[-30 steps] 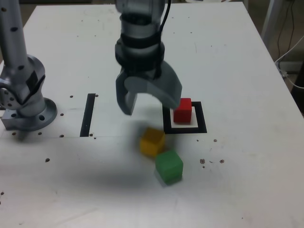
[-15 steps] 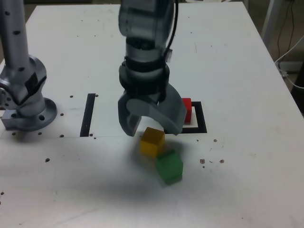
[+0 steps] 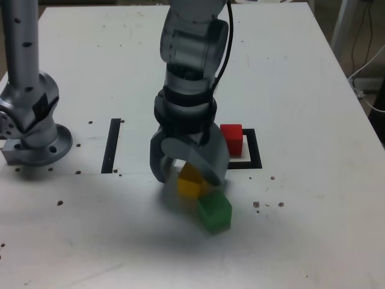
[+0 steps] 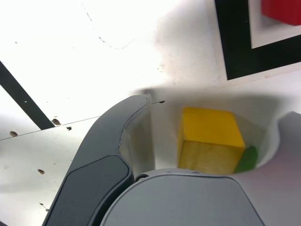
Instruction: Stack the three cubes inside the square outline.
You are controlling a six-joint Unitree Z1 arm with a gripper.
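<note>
The yellow cube (image 3: 188, 180) lies on the white table, and my gripper (image 3: 189, 179) has come down around it. In the wrist view the yellow cube (image 4: 209, 141) sits between the fingers of my gripper (image 4: 214, 110). A gap of table shows beside the dark finger (image 4: 117, 141), so the jaws are open. The green cube (image 3: 215, 212) sits just in front of the yellow one, touching or almost touching its corner, and only a sliver of green cube (image 4: 248, 159) shows in the wrist view. The red cube (image 3: 231, 138) stands inside the square outline (image 3: 255, 153), and the red cube (image 4: 282, 10) and square outline (image 4: 233, 47) also show at the wrist view's edge.
A straight black strip (image 3: 111, 146) lies on the table at the exterior view's left of the gripper. The arm's grey base (image 3: 33, 120) stands at that view's far left. Cables (image 3: 367, 66) hang past the table's edge on that view's right.
The gripper has come down and forward from beside the red cube to straddle the yellow cube, and its jaws have narrowed. The cubes have stayed in place.
</note>
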